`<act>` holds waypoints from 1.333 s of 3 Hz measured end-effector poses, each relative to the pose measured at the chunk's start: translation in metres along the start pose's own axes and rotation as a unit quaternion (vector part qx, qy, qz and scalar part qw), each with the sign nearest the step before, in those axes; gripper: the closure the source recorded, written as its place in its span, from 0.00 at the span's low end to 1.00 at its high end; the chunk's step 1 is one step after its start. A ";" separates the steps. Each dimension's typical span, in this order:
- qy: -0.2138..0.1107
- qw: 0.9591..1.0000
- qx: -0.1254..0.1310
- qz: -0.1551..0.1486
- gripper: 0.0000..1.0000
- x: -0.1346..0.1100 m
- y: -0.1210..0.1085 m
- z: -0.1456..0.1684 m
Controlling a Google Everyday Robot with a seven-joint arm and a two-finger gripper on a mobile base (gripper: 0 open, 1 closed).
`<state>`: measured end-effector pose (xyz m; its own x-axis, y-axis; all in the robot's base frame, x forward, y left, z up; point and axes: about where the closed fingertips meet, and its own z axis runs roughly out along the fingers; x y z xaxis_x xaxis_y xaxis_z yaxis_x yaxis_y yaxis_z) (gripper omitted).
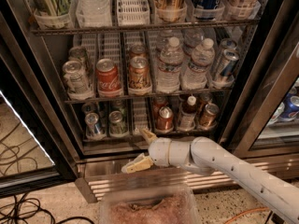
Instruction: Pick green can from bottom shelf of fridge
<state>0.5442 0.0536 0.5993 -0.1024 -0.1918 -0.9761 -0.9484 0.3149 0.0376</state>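
Note:
The fridge (117,178) stands open in front of me. On its bottom shelf (105,138) the green can (117,122) stands upright in a left lane, next to a blue-and-silver can (95,125). My gripper (141,150) is open and empty, with pale fingers (136,164) spread one above the other. It hangs just in front of the shelf's front rail, slightly right of and below the green can, not touching it. The white arm comes in from the lower right.
Copper-red cans (164,118) and a small bottle (188,112) fill the right lanes of the bottom shelf. The tier above holds a red cola can (107,77) and water bottles (169,64). A plastic bin (145,206) sits below the arm. Cables (18,209) lie on the floor at left.

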 end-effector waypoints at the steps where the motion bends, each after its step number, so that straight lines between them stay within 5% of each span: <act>1: 0.000 1.000 0.000 0.000 0.00 0.000 0.000 0.000; 4: -0.072 0.997 0.018 -0.024 0.00 -0.023 -0.023 0.062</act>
<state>0.5875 0.1086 0.6079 -0.0095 -0.0725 -0.9973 -0.9398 0.3413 -0.0159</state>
